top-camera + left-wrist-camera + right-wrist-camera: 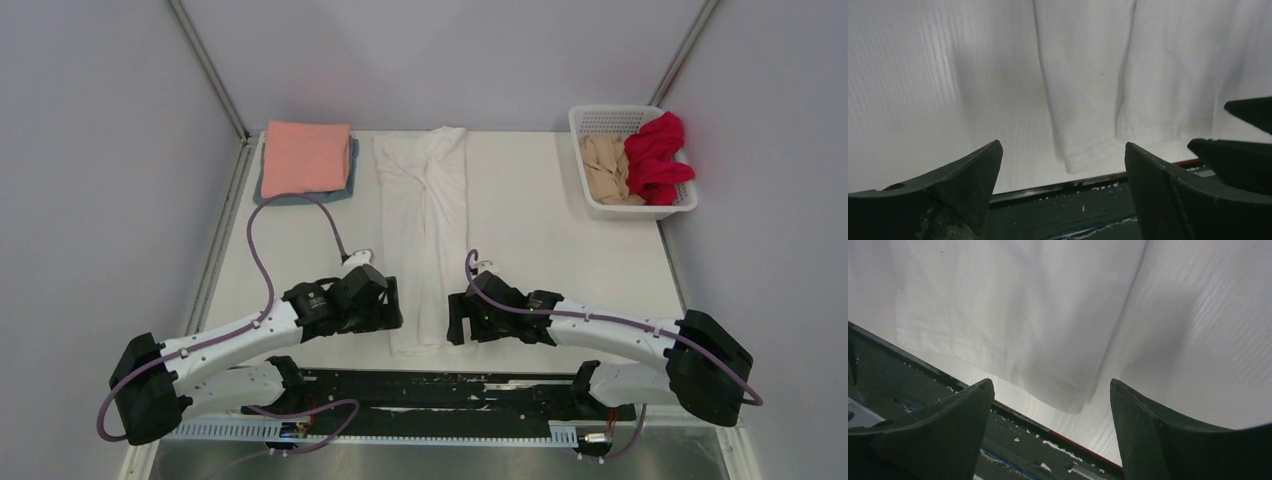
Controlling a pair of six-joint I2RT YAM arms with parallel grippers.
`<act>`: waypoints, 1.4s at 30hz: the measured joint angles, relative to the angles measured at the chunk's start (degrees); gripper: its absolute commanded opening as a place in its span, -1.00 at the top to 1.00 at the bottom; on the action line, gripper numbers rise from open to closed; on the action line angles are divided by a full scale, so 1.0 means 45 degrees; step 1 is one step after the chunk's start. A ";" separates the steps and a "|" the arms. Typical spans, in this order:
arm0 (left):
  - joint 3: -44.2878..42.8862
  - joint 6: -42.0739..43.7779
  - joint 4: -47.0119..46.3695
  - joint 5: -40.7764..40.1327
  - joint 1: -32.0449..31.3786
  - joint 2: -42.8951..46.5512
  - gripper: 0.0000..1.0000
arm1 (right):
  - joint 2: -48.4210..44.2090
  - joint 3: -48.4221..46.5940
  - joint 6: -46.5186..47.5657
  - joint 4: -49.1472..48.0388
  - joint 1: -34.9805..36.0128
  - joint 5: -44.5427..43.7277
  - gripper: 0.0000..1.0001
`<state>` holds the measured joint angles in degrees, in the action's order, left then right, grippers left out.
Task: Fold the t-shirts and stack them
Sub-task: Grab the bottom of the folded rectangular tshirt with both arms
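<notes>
A white t-shirt (425, 230) lies folded into a long narrow strip down the middle of the table, its hem near the front edge. My left gripper (392, 305) is open and empty just left of the hem; the hem corner shows between its jaws in the left wrist view (1083, 150). My right gripper (456, 318) is open and empty just right of the hem, which shows in the right wrist view (1063, 385). A folded salmon pink t-shirt (306, 157) lies on a folded grey-blue t-shirt (352, 172) at the back left. A red t-shirt (655, 155) and a beige t-shirt (604, 170) sit crumpled in the basket.
The white lattice basket (590, 120) stands at the back right. A dark rail (430, 385) runs along the table's front edge by the arm bases. Grey walls close in the table on three sides.
</notes>
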<state>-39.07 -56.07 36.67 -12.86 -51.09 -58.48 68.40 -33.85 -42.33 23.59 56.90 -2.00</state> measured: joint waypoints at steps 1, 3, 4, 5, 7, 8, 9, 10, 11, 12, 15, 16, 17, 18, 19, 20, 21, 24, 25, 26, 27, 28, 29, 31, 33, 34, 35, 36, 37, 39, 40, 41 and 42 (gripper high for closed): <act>0.0277 -0.0335 0.0155 -0.0024 -0.0452 0.0029 -0.94 | 0.0194 -0.0107 -0.0010 -0.0029 0.0121 -0.0189 -0.63; 0.0675 -0.0967 0.0282 0.0049 -0.1273 0.0034 -0.86 | 0.0743 -0.0340 -0.0112 -0.0102 0.0418 -0.0622 -0.60; 0.0811 -0.1185 0.0223 0.0092 -0.1579 0.0015 -0.82 | 0.1010 -0.0418 -0.0160 -0.0121 0.0539 -0.0797 -0.58; 0.1001 -0.1447 0.0005 0.0175 -0.1880 -0.0029 -0.73 | 0.1273 -0.0476 -0.0228 -0.0121 0.0656 -0.0942 -0.54; 0.1316 -0.1807 -0.0515 0.0335 -0.2161 -0.0253 -0.62 | 0.1734 -0.0549 -0.0335 -0.0121 0.0845 -0.1253 -0.48; 0.1457 -0.1962 -0.0801 0.0418 -0.2234 -0.0437 -0.57 | 0.1802 -0.0636 -0.0393 -0.0155 0.0908 -0.1326 -0.41; 0.1583 -0.2118 -0.1059 0.0500 -0.2278 -0.0656 -0.51 | 0.1880 -0.0685 -0.0466 -0.0209 0.0962 -0.1399 -0.38; 0.1705 -0.2263 -0.1331 0.0573 -0.2307 -0.0899 -0.48 | 0.1987 -0.0699 -0.0559 -0.0257 0.1015 -0.1506 -0.36; 0.1821 -0.2424 -0.1588 0.0636 -0.2317 -0.1180 -0.43 | 0.2050 -0.0719 -0.0607 -0.0257 0.1044 -0.1583 -0.33; 0.1909 -0.2550 -0.1773 0.0670 -0.2317 -0.1433 -0.40 | 0.2069 -0.0729 -0.0680 -0.0306 0.1069 -0.1647 -0.29; 0.1865 -0.2890 -0.2268 0.0646 -0.2317 -0.1972 -0.12 | 0.2127 -0.0729 -0.0821 -0.0335 0.1098 -0.1817 -0.20; 0.1812 -0.2968 -0.2356 0.0612 -0.2317 -0.2157 -0.02 | 0.2137 -0.0729 -0.0865 -0.0335 0.1103 -0.1865 -0.17; 0.1719 -0.3070 -0.2443 0.0588 -0.2317 -0.2312 0.19 | 0.2147 -0.0729 -0.0894 -0.0325 0.1103 -0.1909 -0.15; 0.1681 -0.3143 -0.2550 0.0539 -0.2322 -0.2492 0.34 | 0.2147 -0.0729 -0.0923 -0.0311 0.1103 -0.1948 -0.09; 0.1603 -0.3225 -0.2555 0.0500 -0.2317 -0.2662 0.69 | 0.2152 -0.0729 -0.0962 -0.0267 0.1103 -0.2016 0.00; 0.1559 -0.3240 -0.2589 0.0447 -0.2317 -0.2832 0.94 | 0.2152 -0.0729 -0.0986 -0.0228 0.1103 -0.2079 0.08; 0.1535 -0.3342 -0.2603 0.0398 -0.2317 -0.2934 0.99 | 0.2152 -0.0724 -0.1020 -0.0136 0.1103 -0.2176 0.15; 0.1496 -0.3521 -0.2574 0.0301 -0.2322 -0.3045 1.00 | 0.2093 -0.0661 -0.1122 0.0121 0.1103 -0.2424 0.32; 0.1496 -0.3585 -0.2545 0.0267 -0.2322 -0.3045 1.00 | 0.2021 -0.0602 -0.1166 0.0223 0.1103 -0.2492 0.38; 0.1496 -0.3638 -0.2521 0.0253 -0.2322 -0.3036 1.00 | 0.1899 -0.0534 -0.1205 0.0335 0.1103 -0.2555 0.47; 0.1496 -0.3725 -0.2487 0.0233 -0.2322 -0.3021 1.00 | 0.1744 -0.0427 -0.1258 0.0500 0.1103 -0.2603 0.64; 0.1501 -0.3793 -0.2443 0.0209 -0.2322 -0.2997 1.00 | 0.1603 -0.0335 -0.1297 0.0617 0.1103 -0.2637 0.74; 0.1511 -0.3842 -0.2395 0.0204 -0.2322 -0.2958 1.00 | 0.1423 -0.0214 -0.1365 0.0753 0.1103 -0.2642 0.86; 0.1569 -0.3861 -0.2370 0.0214 -0.2322 -0.2875 1.00 | 0.1175 -0.0044 -0.1501 0.0840 0.1103 -0.2623 1.00; 0.1583 -0.3857 -0.2327 0.0223 -0.2322 -0.2812 1.00 | 0.1054 0.0034 -0.1583 0.0855 0.1103 -0.2603 1.00; 0.1588 -0.3857 -0.2273 0.0223 -0.2322 -0.2798 1.00 | 0.1001 0.0087 -0.1627 0.0840 0.1103 -0.2594 1.00; 0.1593 -0.3857 -0.2234 0.0223 -0.2322 -0.2778 1.00 | 0.0937 0.0136 -0.1647 0.0826 0.1103 -0.2589 1.00; 0.1598 -0.3857 -0.2181 0.0223 -0.2322 -0.2754 1.00 | 0.0860 0.0209 -0.1666 0.0797 0.1103 -0.2584 1.00; 0.1603 -0.3857 -0.2142 0.0228 -0.2322 -0.2730 1.00 | 0.0767 0.0277 -0.1681 0.0792 0.1103 -0.2584 1.00; 0.1661 -0.3861 -0.2050 0.0228 -0.2341 -0.2613 1.00 | 0.0505 0.0452 -0.1681 0.0811 0.1103 -0.2603 1.00; 0.1700 -0.3861 -0.1987 0.0223 -0.2351 -0.2531 1.00 | 0.0272 0.0573 -0.1681 0.0874 0.1103 -0.2637 1.00; 0.1753 -0.3861 -0.1899 0.0219 -0.2370 -0.2404 1.00 | -0.0039 0.0709 -0.1676 0.0947 0.1098 -0.2642 1.00; 0.1846 -0.3861 -0.1778 0.0219 -0.2370 -0.2215 1.00 | -0.0461 0.0865 -0.1637 0.1020 0.1098 -0.2628 1.00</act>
<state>-30.76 -73.45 28.67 -11.88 -61.76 -68.45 66.32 -29.95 -49.69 28.18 61.84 -13.82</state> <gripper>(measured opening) 0.011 0.004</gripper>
